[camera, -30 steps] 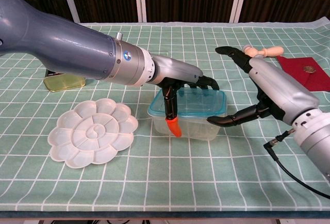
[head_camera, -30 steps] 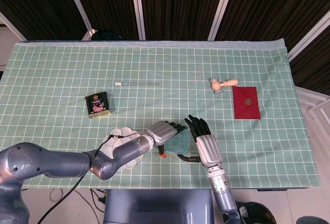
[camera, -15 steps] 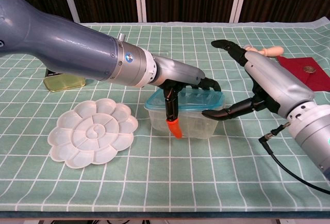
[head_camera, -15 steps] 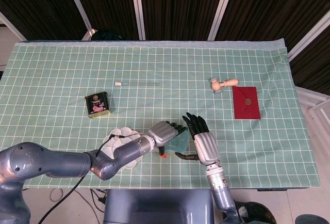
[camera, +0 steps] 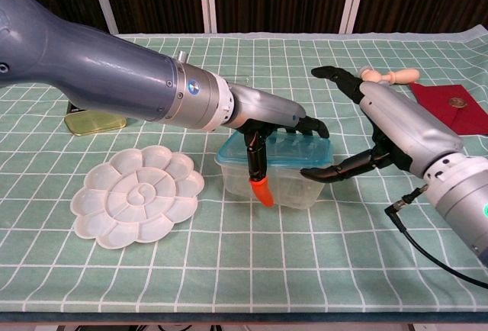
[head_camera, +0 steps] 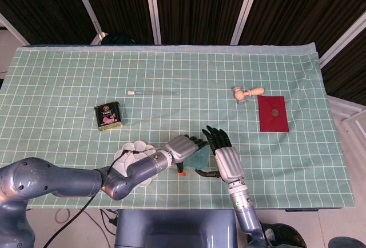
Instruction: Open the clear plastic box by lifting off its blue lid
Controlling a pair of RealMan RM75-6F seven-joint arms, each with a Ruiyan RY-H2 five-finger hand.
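Left hand: dark fingers laid over the blue lid from the left, thumb with an orange tip running down the front wall of the box; lid and box are gripped between them. Grey metal shell, black finger segments.

Right hand: fingers spread wide, holding nothing; thumb reaches in low to the right end of the box, at or just touching the lid's rim, while the other fingers point up and away above it.

Clear plastic box: rounded rectangular tub, translucent walls, blue lid on top with its left end appearing slightly raised. Stands near the front edge of the bench, centred between the two hands; long axis runs left to right in the chest view.

Open room: bare cloth in front of and to the right of the box; a wide free band behind it.

Cloth: green with white grid, covering the bench.

White flower-shaped paint palette: just left of the box, flat.

Small tin with dark label: well apart, left rear.

Thin glass rod: mid-bench, lying left to right.

Wooden stamp and red envelope: right rear, side by side.

Black cable: trailing from the right wrist over the cloth.
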